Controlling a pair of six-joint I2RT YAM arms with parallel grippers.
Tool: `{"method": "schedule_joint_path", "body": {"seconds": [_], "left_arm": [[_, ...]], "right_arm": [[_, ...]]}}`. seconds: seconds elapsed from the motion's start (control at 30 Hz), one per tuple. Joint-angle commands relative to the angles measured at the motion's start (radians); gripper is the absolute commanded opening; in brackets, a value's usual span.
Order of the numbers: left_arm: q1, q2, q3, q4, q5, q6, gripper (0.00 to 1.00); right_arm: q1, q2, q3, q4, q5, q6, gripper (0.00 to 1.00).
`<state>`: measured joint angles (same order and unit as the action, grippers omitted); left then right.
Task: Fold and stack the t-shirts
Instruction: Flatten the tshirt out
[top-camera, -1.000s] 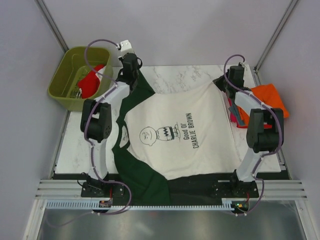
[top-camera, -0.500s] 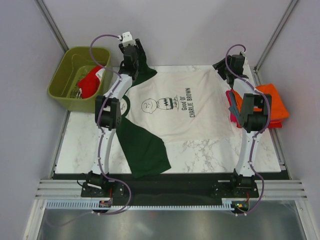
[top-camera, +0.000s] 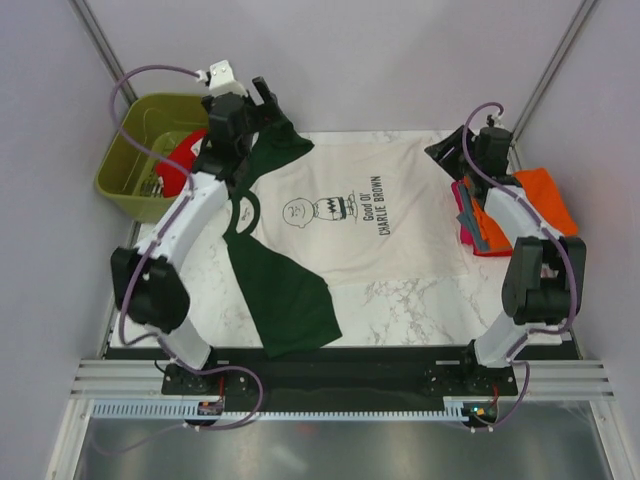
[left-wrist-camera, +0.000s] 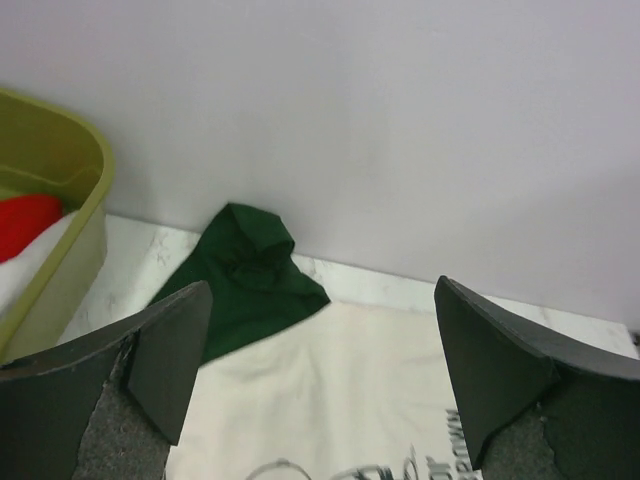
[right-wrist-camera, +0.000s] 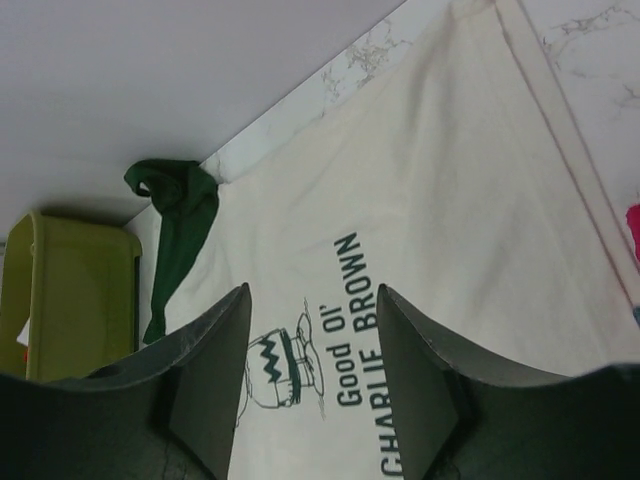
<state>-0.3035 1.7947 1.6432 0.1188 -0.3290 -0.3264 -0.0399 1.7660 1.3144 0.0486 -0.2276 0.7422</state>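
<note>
The cream t-shirt (top-camera: 360, 215) lies spread sideways on the marble tabletop (top-camera: 420, 300), print up. Its collar faces the left arm and its hem the right.

Both hands hover over its far edge. The left hand (left-wrist-camera: 320, 300) has its fingers wide apart with nothing between them. The right hand (right-wrist-camera: 312, 300) also has its fingers apart and empty.

The shirt looks like thin, light, limp cloth. It will likely sag and crease wherever it is unsupported, and it should slide easily on the smooth stone.

The far green sleeve (top-camera: 275, 150) is bunched against the back wall, and the near green sleeve (top-camera: 285, 300) is twisted toward the front edge. Pinching seams looks safest: shoulder and hem corners, both layers together.

An orange shirt (top-camera: 545, 195) rests on folded ones at the right. A red one (top-camera: 180, 165) sits in the green bin (top-camera: 112, 175).
</note>
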Motion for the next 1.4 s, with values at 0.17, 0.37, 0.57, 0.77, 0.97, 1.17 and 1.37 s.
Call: {"method": "schedule_joint_path", "body": {"seconds": [0.17,0.37,0.57,0.77,0.97,1.17,1.37], "left_arm": [[-0.022,-0.465,-0.470,-0.323,0.014,-0.232,1.00],[-0.022,-0.598,-0.614,-0.565,0.200,-0.318,1.00],[-0.022,-0.705,-0.657,-0.700,0.271,-0.349,1.00],[-0.022,-0.880,-0.893,-0.561,0.383,-0.312,0.95],[-0.020,-0.900,-0.959,-0.642,0.225,-0.388,0.73],[-0.020,-0.816,-0.944,-0.602,0.151,-0.485,0.05],[-0.022,-0.631,-0.892,-0.541,0.171,-0.523,0.02]], "right_arm": [[0.026,-0.293,-0.317,-0.010,-0.030,-0.049,0.57],[0.078,-0.402,-0.421,-0.046,-0.018,-0.107,0.57],[0.087,-0.482,-0.506,-0.047,-0.012,-0.130,0.57],[0.090,-0.534,-0.569,-0.064,-0.027,-0.118,0.55],[0.106,-0.514,-0.587,-0.066,-0.007,-0.138,0.41],[0.149,-0.424,-0.537,-0.075,0.023,-0.148,0.03],[0.186,-0.358,-0.514,-0.087,0.097,-0.156,0.00]]}}
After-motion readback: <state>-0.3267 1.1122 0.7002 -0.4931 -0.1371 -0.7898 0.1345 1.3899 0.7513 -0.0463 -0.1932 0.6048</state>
